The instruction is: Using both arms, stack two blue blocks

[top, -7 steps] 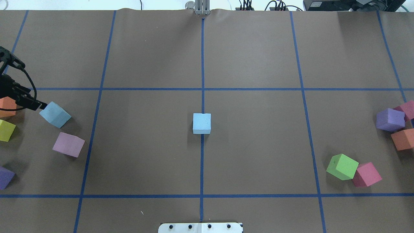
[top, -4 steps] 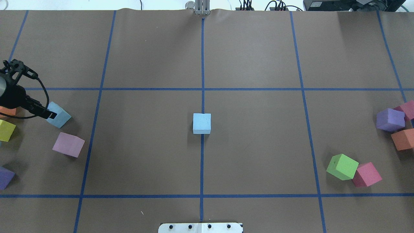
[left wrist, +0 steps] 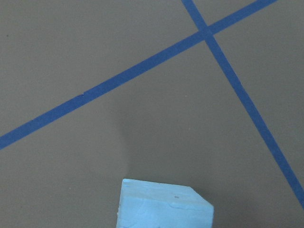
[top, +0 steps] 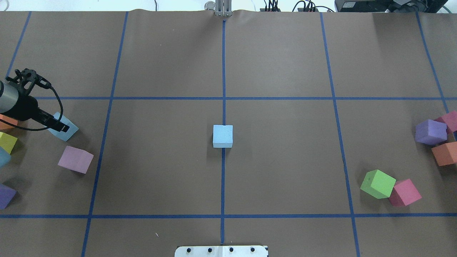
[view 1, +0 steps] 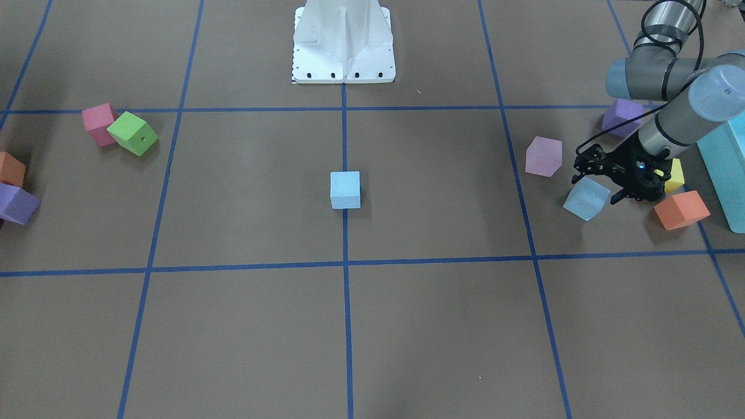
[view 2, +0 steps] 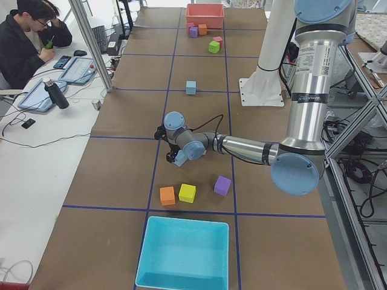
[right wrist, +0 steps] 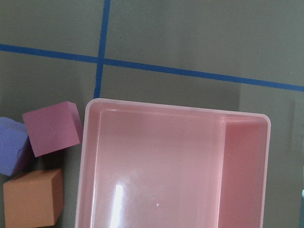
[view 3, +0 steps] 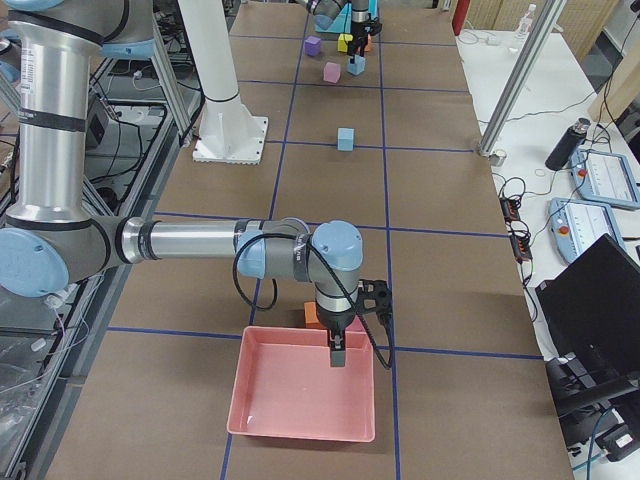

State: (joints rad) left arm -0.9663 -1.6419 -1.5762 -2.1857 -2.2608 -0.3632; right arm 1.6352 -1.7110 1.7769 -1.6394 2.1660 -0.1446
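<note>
One pale blue block [top: 222, 136] sits on the centre tape line, also in the front view [view 1: 345, 190]. The second blue block [top: 69, 131] lies at the table's left, turned at an angle, also in the front view [view 1: 585, 199]. My left gripper [top: 60, 125] hangs low over this block and looks open in the front view [view 1: 599, 181]. The left wrist view shows only the block's top [left wrist: 164, 204] at its bottom edge, no fingers. My right gripper [view 3: 337, 352] shows only in the exterior right view, above a pink tray [view 3: 262, 425]. I cannot tell if it is open.
A lilac cube [top: 75, 159], a yellow cube [top: 7, 143], an orange cube [view 1: 681, 209] and a purple cube [top: 5, 195] lie around the left gripper. A turquoise bin [view 1: 724, 169] stands beyond them. Green [top: 377, 184], pink [top: 404, 192], purple [top: 430, 132] and orange [top: 444, 153] cubes lie at the right.
My left gripper has moved rightwards from the blue block's left edge to over the block. The block and the other cubes have not moved.
</note>
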